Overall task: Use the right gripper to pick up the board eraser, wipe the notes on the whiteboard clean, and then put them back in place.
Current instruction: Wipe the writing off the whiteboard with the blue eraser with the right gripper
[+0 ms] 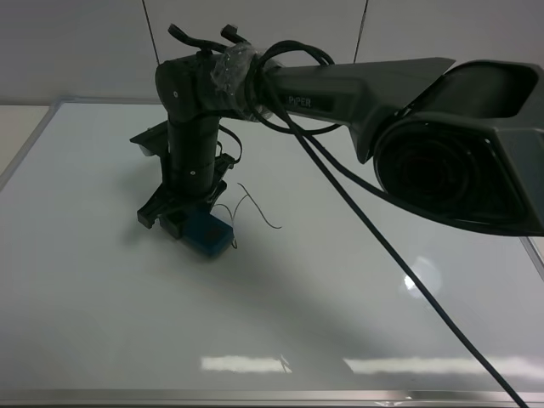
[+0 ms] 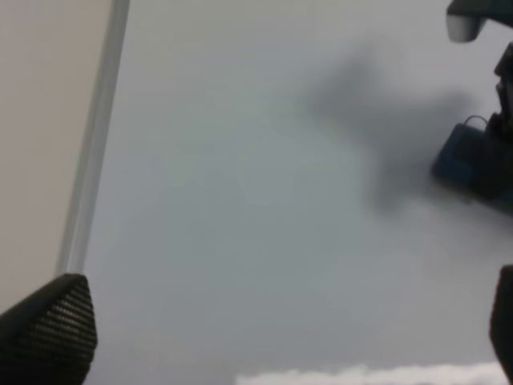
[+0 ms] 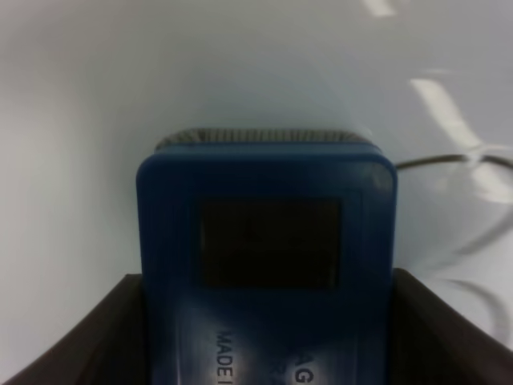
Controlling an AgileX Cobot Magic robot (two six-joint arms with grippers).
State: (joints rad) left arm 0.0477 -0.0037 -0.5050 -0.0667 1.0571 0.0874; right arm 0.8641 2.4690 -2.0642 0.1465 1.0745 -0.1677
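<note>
Left hand (image 2: 272, 337): wide apart, nothing in it. Only its two dark fingertips (image 2: 48, 329) show, at opposite edges of the left wrist view, above the whiteboard (image 2: 240, 208). Same view catches the silver frame (image 2: 96, 136) with beige counter (image 2: 40, 120) beyond it.

High camera, left to right:
- Counter strip, frame, then bare glossy board with light reflections (image 1: 242, 364) near the front edge.
- Left of centre, the right arm (image 1: 194, 136) drops steeply to the right hand (image 1: 183, 225), which is clamped on the board eraser (image 1: 208, 235).
- Eraser is blue and low at the board surface, free end poking out past the hand. Can't tell from here whether it actually touches the board.
- Notes (image 1: 255, 206): thin black looping scribble just right of the eraser. Nearest strokes meet the eraser's edge, the rest trails off to the right.
- Black cable (image 1: 382, 246) runs from the arm's wrist diagonally to the bottom right corner.
- Far right: big blurred arm housing (image 1: 459, 161) close to the lens, "PIPER" printed on the link.

Right wrist view:
- Eraser fills the middle, one dark finger (image 3: 88, 337) on each long side, pressed against it.
- Dark square patch (image 3: 268, 245) on top, grey felt edge (image 3: 264, 136) at the far end, partial print "MADE I" near the hand.
- One stroke of the notes sits just beside the eraser's far corner.
</note>
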